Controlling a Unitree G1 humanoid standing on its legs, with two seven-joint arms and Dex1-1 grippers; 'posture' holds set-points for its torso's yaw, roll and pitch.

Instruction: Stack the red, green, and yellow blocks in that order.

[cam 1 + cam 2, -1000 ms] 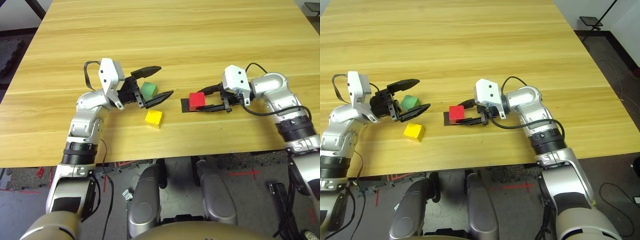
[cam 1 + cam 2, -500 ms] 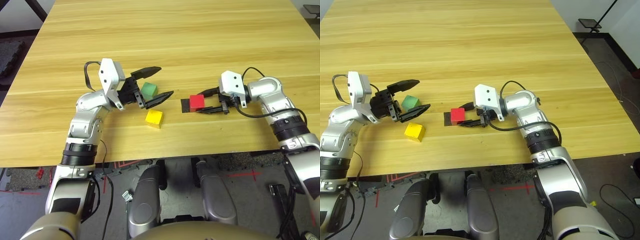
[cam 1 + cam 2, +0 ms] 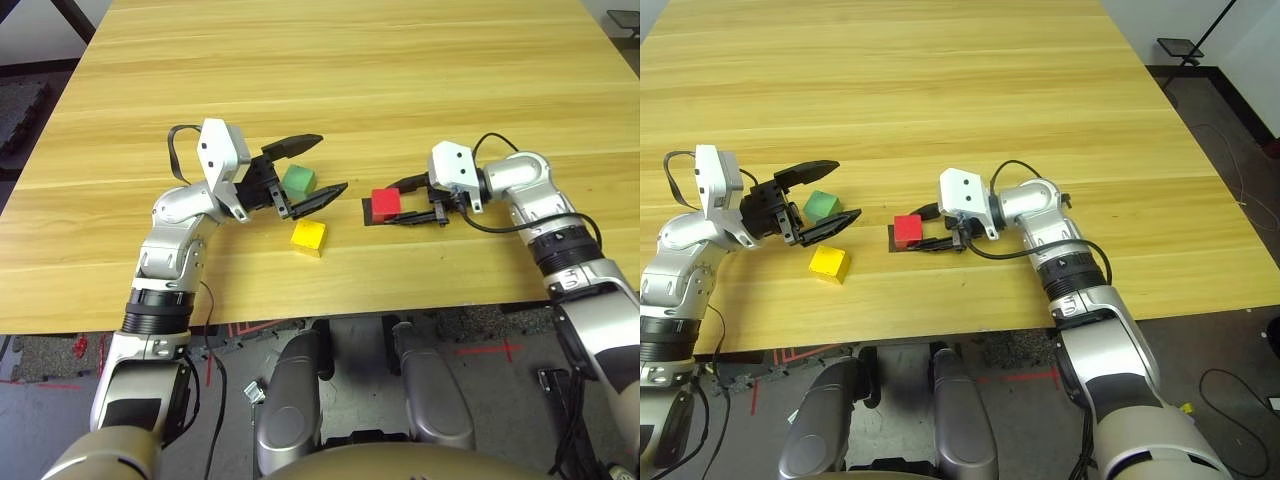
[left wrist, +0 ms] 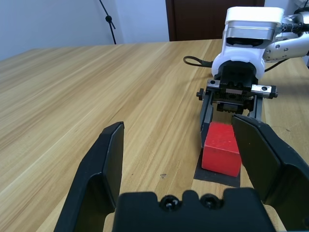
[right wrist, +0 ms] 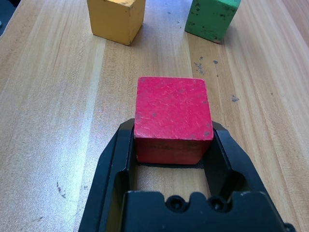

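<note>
The red block rests over a flat black patch right of the table's middle, and my right gripper is shut on it, one finger on each side. The green block sits to the left of it on the wood. My left gripper stands open there, and from above the green block appears between its two fingers. The yellow block lies just in front of the green one, nearer the table's front edge, untouched. In the left wrist view the open fingers frame the red block.
The wooden table stretches wide and bare behind the blocks. Its front edge runs close below the yellow block. A black cable loops off my left wrist.
My right gripper has slid a little to the left with the red block held in it. The left arm, the green block and the yellow block have stayed put.
</note>
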